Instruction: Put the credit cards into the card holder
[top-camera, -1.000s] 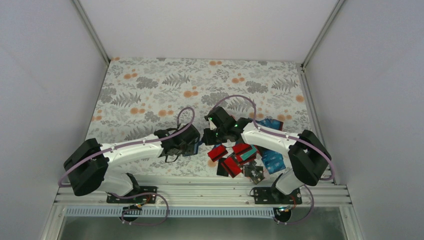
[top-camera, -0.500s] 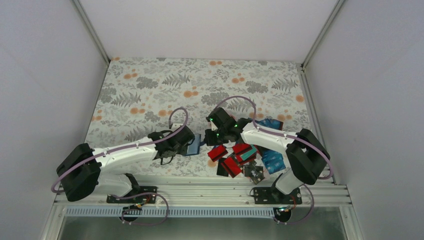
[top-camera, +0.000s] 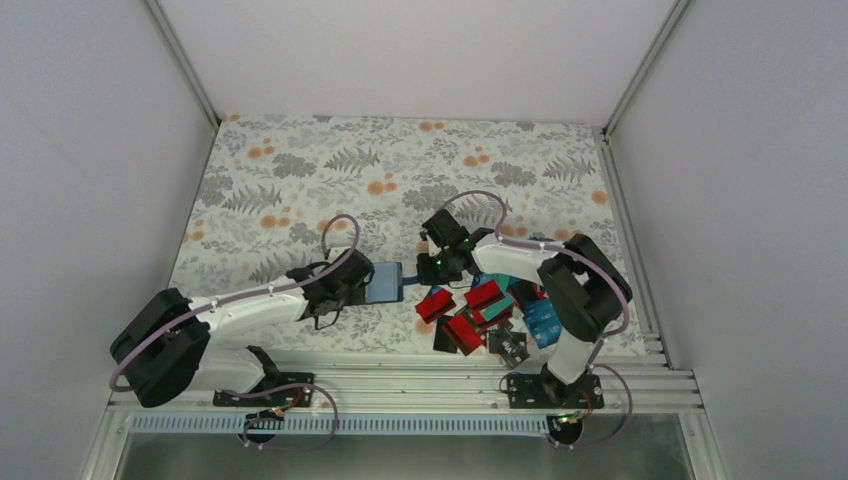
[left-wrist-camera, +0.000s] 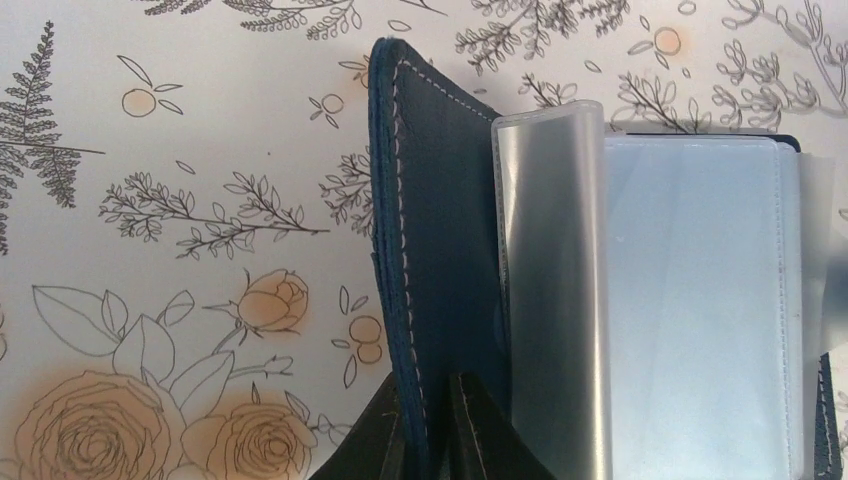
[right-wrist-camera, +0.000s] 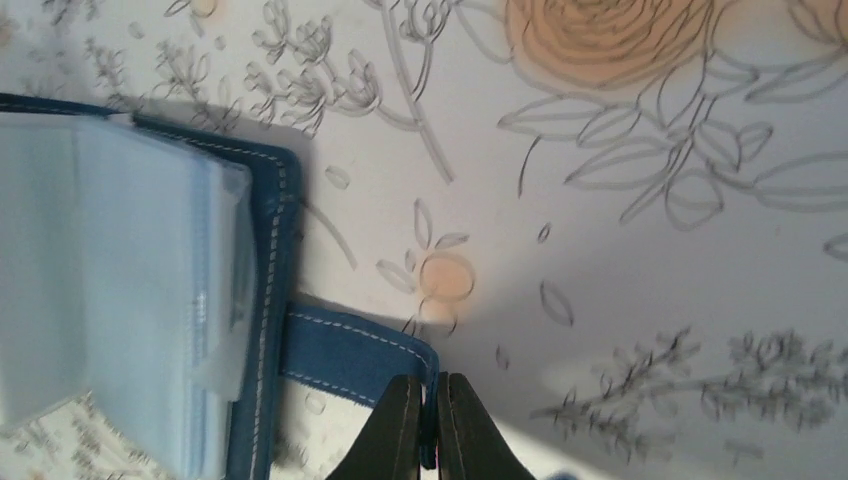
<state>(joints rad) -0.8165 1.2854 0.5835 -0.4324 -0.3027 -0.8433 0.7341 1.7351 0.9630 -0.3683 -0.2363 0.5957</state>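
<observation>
The card holder (top-camera: 386, 283) lies open between the arms, its clear sleeves (left-wrist-camera: 690, 300) showing no card. The left gripper (left-wrist-camera: 428, 405) pinches its navy cover (left-wrist-camera: 440, 250), the right gripper (right-wrist-camera: 428, 400) its clasp tab (right-wrist-camera: 350, 355). The credit cards (top-camera: 478, 312) lie piled at its four o'clock, seemingly all left to load. Only the wrist views reveal both grips.

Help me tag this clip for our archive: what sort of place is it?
Probably a lab robot cell: plain white panel walls in aluminium framing, a floral cloth, a left arm and right arm bolted to a metal rail.
</observation>
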